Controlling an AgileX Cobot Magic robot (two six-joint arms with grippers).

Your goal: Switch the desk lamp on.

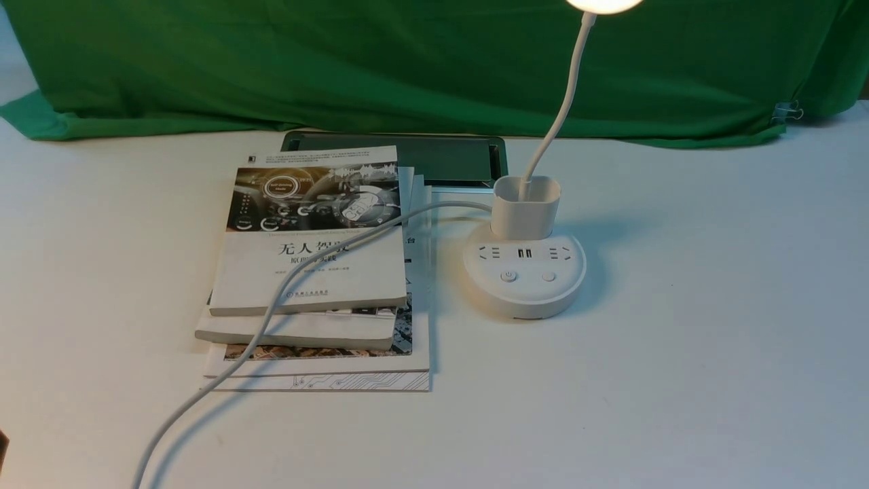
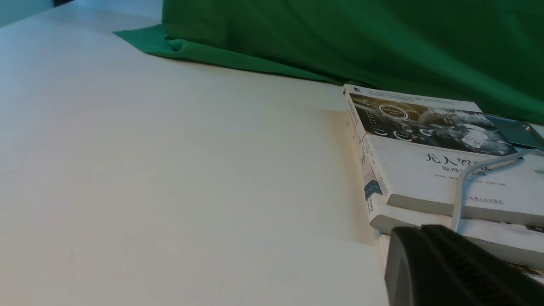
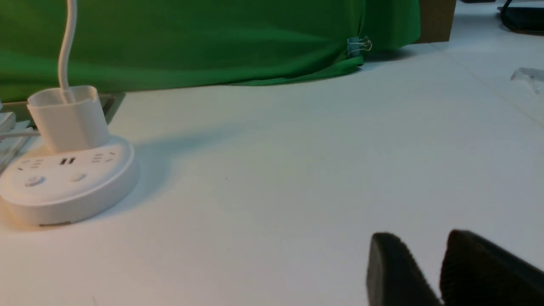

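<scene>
The white desk lamp (image 1: 523, 278) stands on the table to the right of the books. Its round base carries sockets, USB ports and two buttons (image 1: 508, 276). A thin gooseneck (image 1: 563, 102) rises from the cup-shaped holder (image 1: 526, 207) to the head (image 1: 604, 3), which glows at the top edge. In the right wrist view the lamp (image 3: 63, 182) sits far off from my right gripper (image 3: 423, 238), which is open with nothing between its fingers. My left gripper (image 2: 420, 229) is shut and empty, raised above the table, short of the book stack. Neither gripper shows in the front view.
A stack of books (image 1: 312, 258) lies left of the lamp, and the lamp's white cord (image 1: 271, 305) trails across it to the table's front edge. A dark flat tray (image 1: 441, 156) lies behind the books. Green cloth (image 1: 407, 68) covers the back.
</scene>
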